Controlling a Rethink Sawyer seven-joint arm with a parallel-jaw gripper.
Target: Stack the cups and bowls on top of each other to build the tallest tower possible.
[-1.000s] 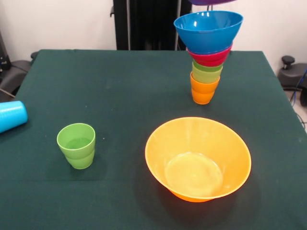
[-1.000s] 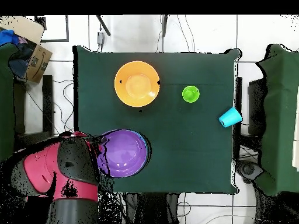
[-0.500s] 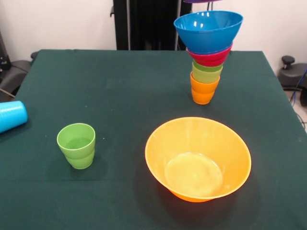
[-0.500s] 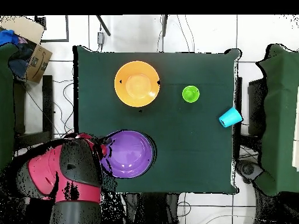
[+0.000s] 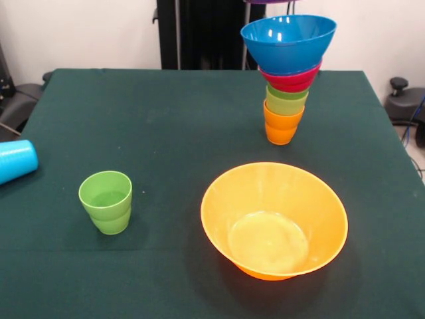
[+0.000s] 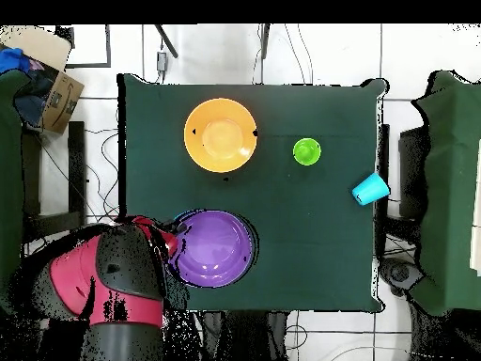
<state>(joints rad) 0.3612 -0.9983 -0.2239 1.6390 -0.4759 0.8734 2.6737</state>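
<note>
- The tower [image 5: 285, 86] stands on the green table [image 5: 166, 126], on the far side of the large orange bowl [image 5: 274, 220] in the front view and well apart from it.
- From the bottom up, the tower shows an orange cup [image 5: 281, 125], a lime green cup [image 5: 285, 100], a red bowl [image 5: 290, 79] and a blue bowl [image 5: 289, 41], each wider than the one beneath.
- Above the tower, a sliver of the purple bowl [image 5: 269, 1] shows at the top edge of the front view, clear of the blue bowl's rim.
- From overhead, the purple bowl [image 6: 213, 248] hides the tower below it, and the red and black arm [image 6: 113, 282] lies right beside the bowl.
- The fingers are closed on the rim of the purple bowl, holding it.
- The large orange bowl stands upright and open.
- The green stepped cup [image 5: 106, 201] stands upright, alone, well to one side of the large orange bowl.
- The light blue cup [image 5: 16, 160] lies on its side at the table's edge, beyond the green stepped cup as seen from the large orange bowl.
</note>
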